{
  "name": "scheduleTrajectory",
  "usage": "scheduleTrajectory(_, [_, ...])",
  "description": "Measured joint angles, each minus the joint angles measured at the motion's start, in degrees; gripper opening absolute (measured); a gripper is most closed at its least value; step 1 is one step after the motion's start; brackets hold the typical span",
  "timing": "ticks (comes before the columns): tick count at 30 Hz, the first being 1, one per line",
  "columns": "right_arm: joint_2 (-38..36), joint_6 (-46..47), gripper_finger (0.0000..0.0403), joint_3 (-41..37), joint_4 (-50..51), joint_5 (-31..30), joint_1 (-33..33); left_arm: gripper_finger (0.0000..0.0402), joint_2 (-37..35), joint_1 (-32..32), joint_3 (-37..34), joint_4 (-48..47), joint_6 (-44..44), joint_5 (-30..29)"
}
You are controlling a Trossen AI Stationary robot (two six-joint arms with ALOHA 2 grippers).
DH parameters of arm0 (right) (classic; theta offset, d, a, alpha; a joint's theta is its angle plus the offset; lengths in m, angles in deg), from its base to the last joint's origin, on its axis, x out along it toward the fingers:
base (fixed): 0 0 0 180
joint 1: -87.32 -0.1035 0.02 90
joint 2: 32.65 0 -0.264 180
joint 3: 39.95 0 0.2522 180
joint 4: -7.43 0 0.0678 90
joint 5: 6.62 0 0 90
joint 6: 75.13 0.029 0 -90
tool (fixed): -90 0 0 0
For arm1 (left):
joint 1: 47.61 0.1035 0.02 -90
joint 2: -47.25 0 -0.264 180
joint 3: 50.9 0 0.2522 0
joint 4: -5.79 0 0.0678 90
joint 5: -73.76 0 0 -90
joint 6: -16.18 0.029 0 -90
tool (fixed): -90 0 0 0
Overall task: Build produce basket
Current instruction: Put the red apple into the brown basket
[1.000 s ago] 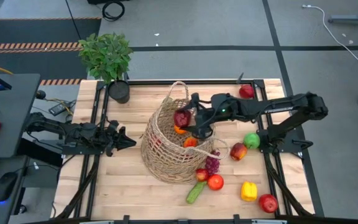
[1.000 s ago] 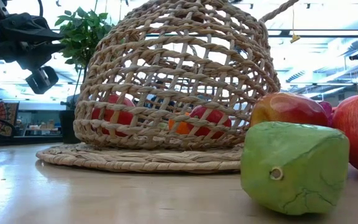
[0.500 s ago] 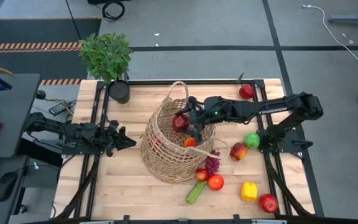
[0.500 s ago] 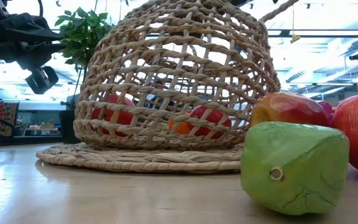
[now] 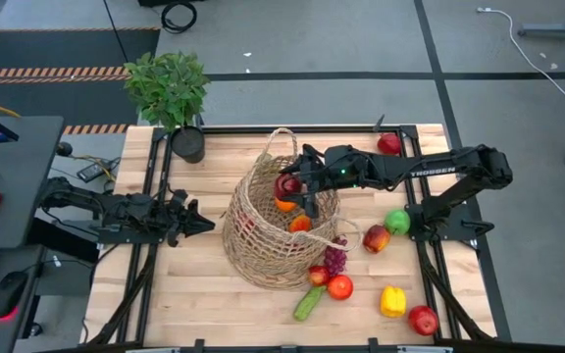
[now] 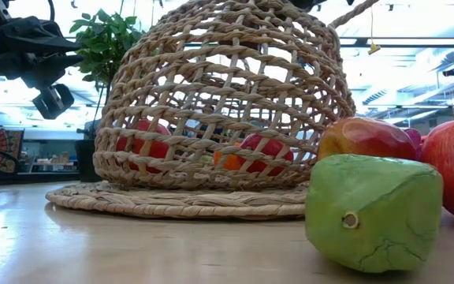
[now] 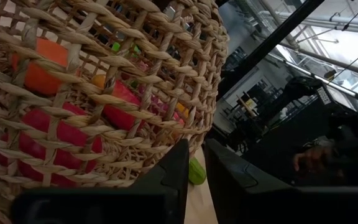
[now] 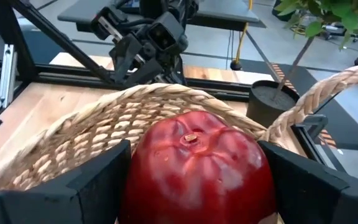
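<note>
The tan wicker basket point(image 5: 253, 240) stands on its flat base point(image 6: 172, 203) mid-table. Inside it lie an orange point(image 5: 284, 205) and other red pieces point(image 6: 262, 150). My right gripper point(image 5: 290, 186) is over the basket's mouth, shut on a dark red apple point(image 8: 194, 162). More produce lies right of and in front of the basket: a green apple point(image 5: 397, 221), purple grapes point(image 5: 334, 260), a cucumber point(image 5: 309, 302), a yellow pepper point(image 5: 392, 300) and red apples point(image 5: 422, 320). My left gripper point(image 5: 202, 224) waits shut, just left of the basket wall point(image 7: 104, 93). My right gripper pinches the red apple between its two fingers point(image 8: 98, 180), one on each side of the fruit. Its stem dimple point(image 8: 191, 138) faces the wrist camera. The arm reaches in from the table's right. The apple is lifted clear, above the basket's rim point(image 8: 135, 99).
A potted plant point(image 5: 168, 88) in a black pot point(image 5: 188, 145) stands at the far left corner. One red apple point(image 5: 388, 144) lies by the far right edge. Bare wood point(image 5: 175, 284) lies near-left of the basket.
My right arm has barely moved over the basket, still holding the red apple. The basket and the loose produce have stayed put.
</note>
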Motion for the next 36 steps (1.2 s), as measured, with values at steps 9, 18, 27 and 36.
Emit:
scheduleTrajectory(9, [-2.7,0.0,0.0344,0.0,1.7,3.0,-1.2,0.0061,0.0,0.0,0.0,0.0,0.0,0.0])
scheduleTrajectory(18, [-7.8,2.3,0.0344,0.0,4.2,4.3,-0.5,0.0061,0.0,0.0,0.0,0.0,0.0,0.0])
scheduleTrajectory(27, [-7.0,0.9,0.0344,0.0,8.5,3.9,-0.6,0.0058,0.0,0.0,0.0,0.0,0.0,0.0])
scheduleTrajectory(36, [-6.6,0.9,0.0344,0.0,9.7,3.7,-0.4,0.0063,0.0,0.0,0.0,0.0,0.0,0.0])
